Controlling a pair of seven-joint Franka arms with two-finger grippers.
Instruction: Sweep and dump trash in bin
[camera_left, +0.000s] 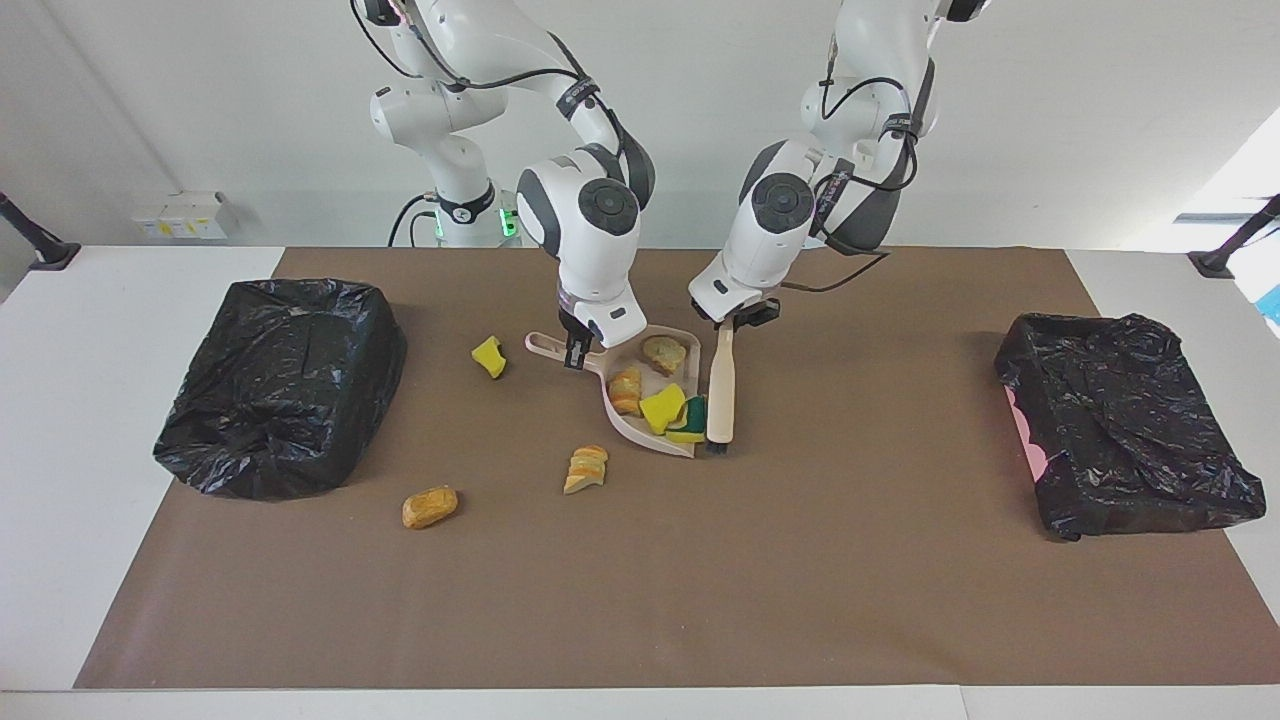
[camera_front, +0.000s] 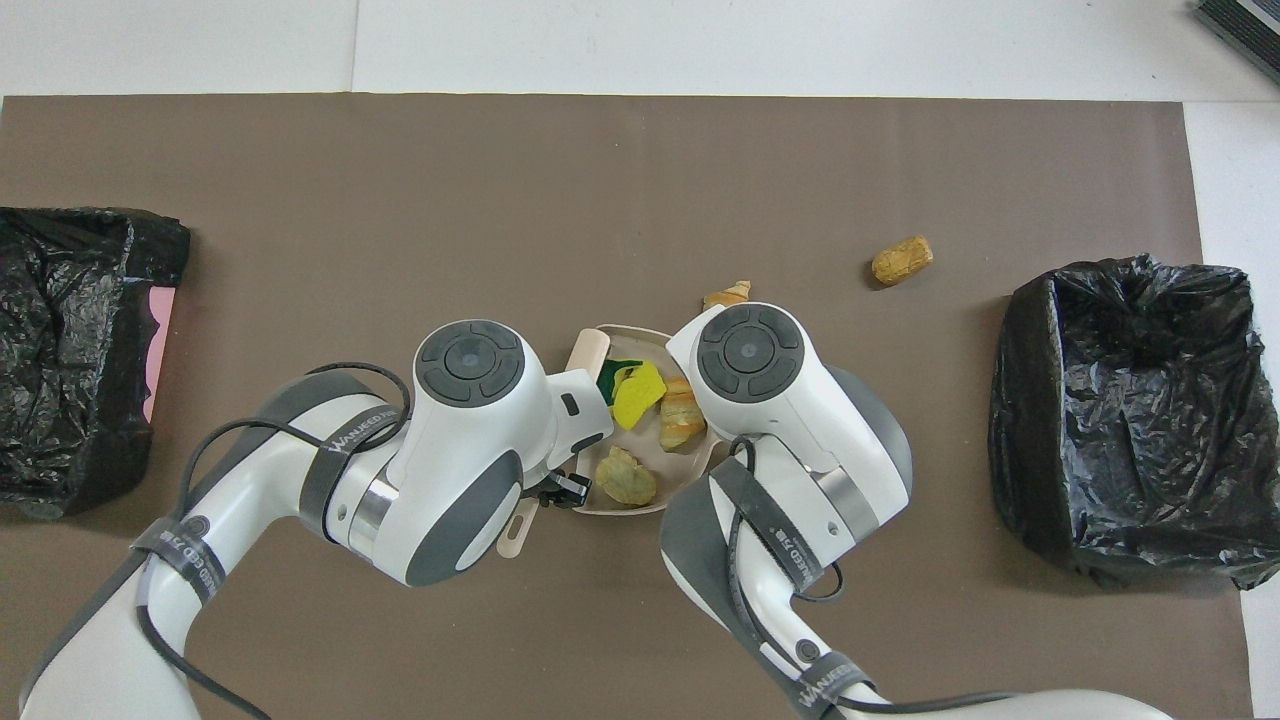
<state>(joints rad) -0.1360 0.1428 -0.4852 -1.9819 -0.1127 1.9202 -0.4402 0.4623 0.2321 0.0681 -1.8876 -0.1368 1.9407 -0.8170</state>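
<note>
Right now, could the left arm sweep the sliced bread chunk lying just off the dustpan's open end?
Probably yes: the left gripper holds the brush beside the dustpan, and bare mat surrounds the chunk.

Both arms bend down toward the middle of the tabletop, wrists side by side. The right gripper (camera_left: 577, 352) points straight down, fingers closed. The left gripper (camera_left: 745, 318) tilts down, also closed.

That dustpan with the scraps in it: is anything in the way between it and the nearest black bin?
Only loose scraps. Between the dustpan and the bin at the right arm's end lie a yellow sponge piece, a sliced bread chunk and an orange lump, all low on the mat.
</note>
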